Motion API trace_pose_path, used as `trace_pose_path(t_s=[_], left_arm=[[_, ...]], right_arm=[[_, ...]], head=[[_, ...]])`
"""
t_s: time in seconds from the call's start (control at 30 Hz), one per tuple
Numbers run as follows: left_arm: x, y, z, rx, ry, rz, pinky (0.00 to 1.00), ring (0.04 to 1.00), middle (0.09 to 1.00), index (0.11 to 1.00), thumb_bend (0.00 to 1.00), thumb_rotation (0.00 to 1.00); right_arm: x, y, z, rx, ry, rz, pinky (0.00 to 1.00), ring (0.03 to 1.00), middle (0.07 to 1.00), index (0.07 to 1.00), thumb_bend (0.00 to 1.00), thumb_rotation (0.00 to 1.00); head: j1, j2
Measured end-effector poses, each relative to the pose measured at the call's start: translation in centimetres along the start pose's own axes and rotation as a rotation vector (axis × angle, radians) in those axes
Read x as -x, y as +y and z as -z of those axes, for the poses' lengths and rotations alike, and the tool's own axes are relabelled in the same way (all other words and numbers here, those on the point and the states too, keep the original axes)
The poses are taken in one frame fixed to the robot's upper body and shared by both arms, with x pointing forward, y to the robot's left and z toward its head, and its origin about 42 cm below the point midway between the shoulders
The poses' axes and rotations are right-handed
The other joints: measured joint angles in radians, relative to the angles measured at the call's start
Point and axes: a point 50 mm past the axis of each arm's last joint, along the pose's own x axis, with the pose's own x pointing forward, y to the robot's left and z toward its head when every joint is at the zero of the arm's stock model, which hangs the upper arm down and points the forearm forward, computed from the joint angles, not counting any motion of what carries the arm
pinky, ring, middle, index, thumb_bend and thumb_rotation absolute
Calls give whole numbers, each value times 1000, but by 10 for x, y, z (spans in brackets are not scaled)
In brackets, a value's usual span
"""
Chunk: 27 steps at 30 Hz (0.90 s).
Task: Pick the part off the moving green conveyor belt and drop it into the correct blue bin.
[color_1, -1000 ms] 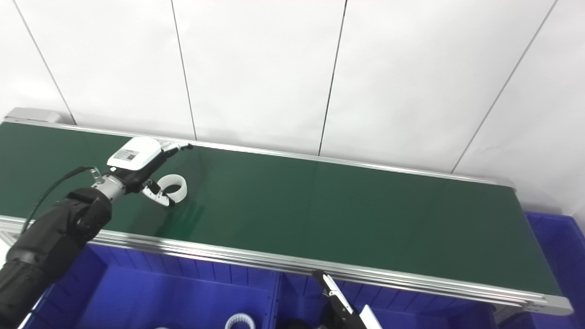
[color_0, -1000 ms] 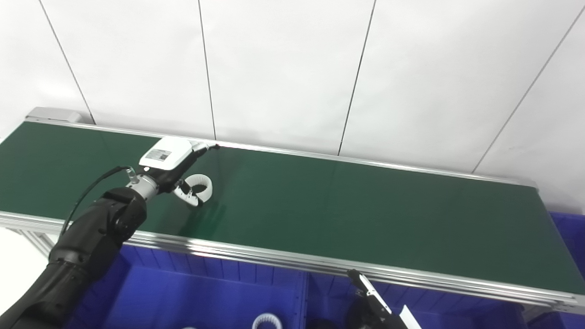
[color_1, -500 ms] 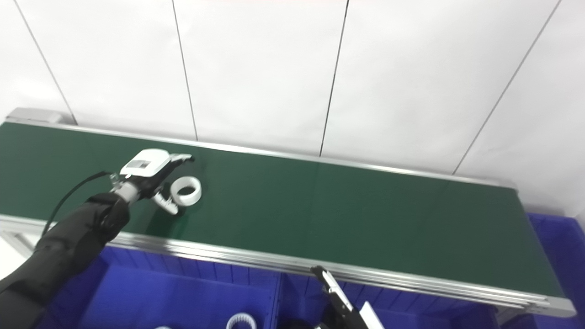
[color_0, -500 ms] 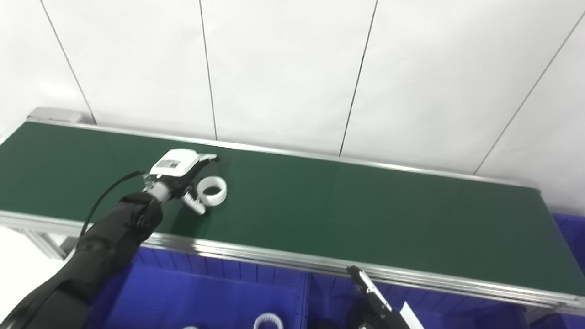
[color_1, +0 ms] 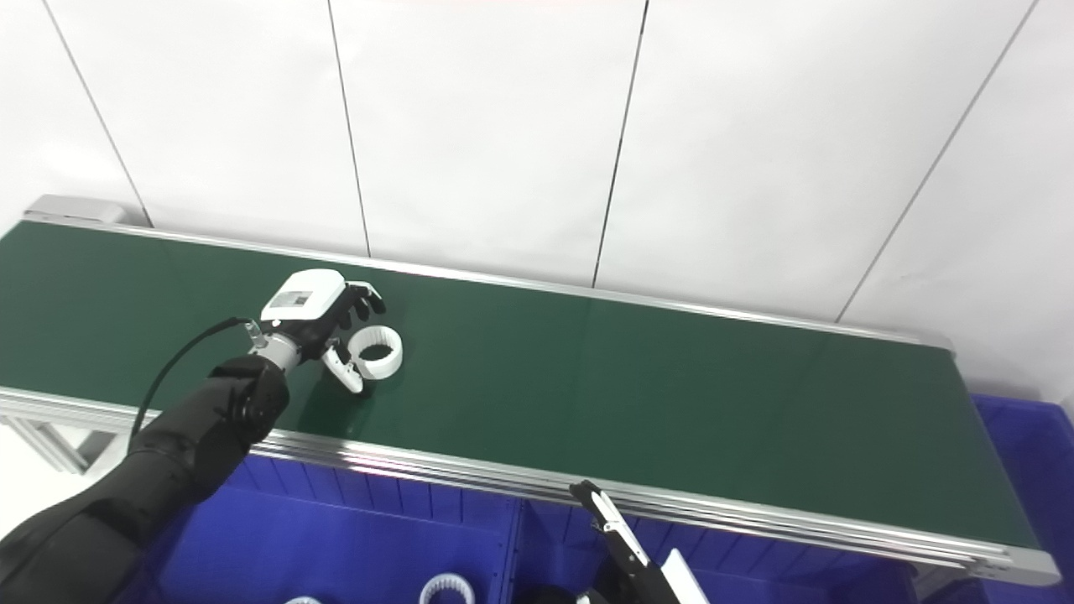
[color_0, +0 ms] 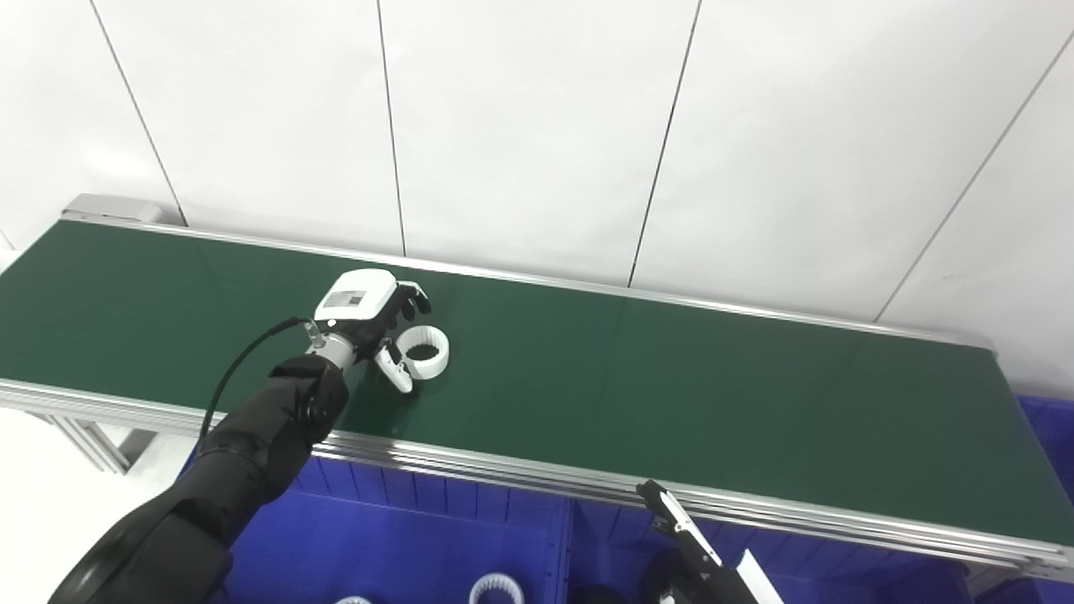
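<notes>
A white toothed ring (color_0: 424, 354) lies flat on the green conveyor belt (color_0: 671, 394), left of its middle. My left hand (color_0: 366, 312) hovers right beside it on its left, open. Its fingers (color_0: 411, 299) curl over the far side of the ring, and the thumb (color_0: 393, 374) reaches down at the ring's near left edge. The ring is not lifted. My right hand (color_0: 692, 558) shows only partly at the bottom edge, below the belt's front rail, with one finger pointing up; its state is unclear.
Blue bins stand under the belt's front rail: the left bin (color_0: 403, 537) holds white rings (color_0: 495, 589), another bin (color_0: 1045, 419) is at the far right. A silver rail (color_0: 520, 470) edges the belt, with a white panelled wall behind.
The ring has travelled rightward along the belt. My left hand followed it to the right, dropped lower, and its fingers curled closer around it. The camera shifted slightly.
</notes>
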Motion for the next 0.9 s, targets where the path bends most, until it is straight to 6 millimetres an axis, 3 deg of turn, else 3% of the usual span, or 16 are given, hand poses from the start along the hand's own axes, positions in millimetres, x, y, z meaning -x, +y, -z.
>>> trace_pose_path(t_s=[0.17,0.3,0.43,0.6,0.7,0.73,0.77,0.83,0.87,0.9], left_arm=[[-4,-5,-14,-4,-7,2,248,364,548,609,928,33],[-6,-10,-25,-5,-4,2,240,361,564,599,906,59],[-17,-9,-39,-10,6,66,295,431,658,712,863,132],[-30,-9,-55,-56,-4,149,284,402,603,761,847,120],[-41,-10,-71,-118,-25,213,307,430,610,742,831,156],[-44,-10,-76,-147,-35,233,397,532,662,719,828,167],[-47,-8,-81,-174,-47,254,426,538,625,655,830,126],[-51,-7,-90,-222,-69,295,429,528,599,625,829,108],[-53,-6,-95,-236,-78,310,412,506,574,545,649,80],[-54,-6,-100,-245,-88,322,406,498,565,518,587,70]], right_arm=[[-1,-2,-4,5,9,3,928,974,995,977,440,1000],[-4,-3,-8,7,1,6,926,973,996,977,433,1000],[-4,-3,-8,5,9,6,927,974,995,977,429,1000],[-5,-2,-10,14,16,7,913,967,993,974,422,1000],[-7,-2,-14,14,6,11,915,968,994,976,416,1000],[-8,-2,-14,13,5,11,915,968,994,976,416,1000],[-8,-1,-14,11,7,11,914,968,994,976,416,1000],[-8,0,-14,7,14,11,912,967,993,975,415,1000],[-8,0,-14,7,17,10,910,965,991,973,415,1000],[-9,1,-14,7,17,11,909,964,990,972,415,1000]], head=[[-6,3],[-9,6],[-15,11],[-23,18],[-28,20],[-31,21],[-32,20],[-35,20],[-35,20],[-40,20]])
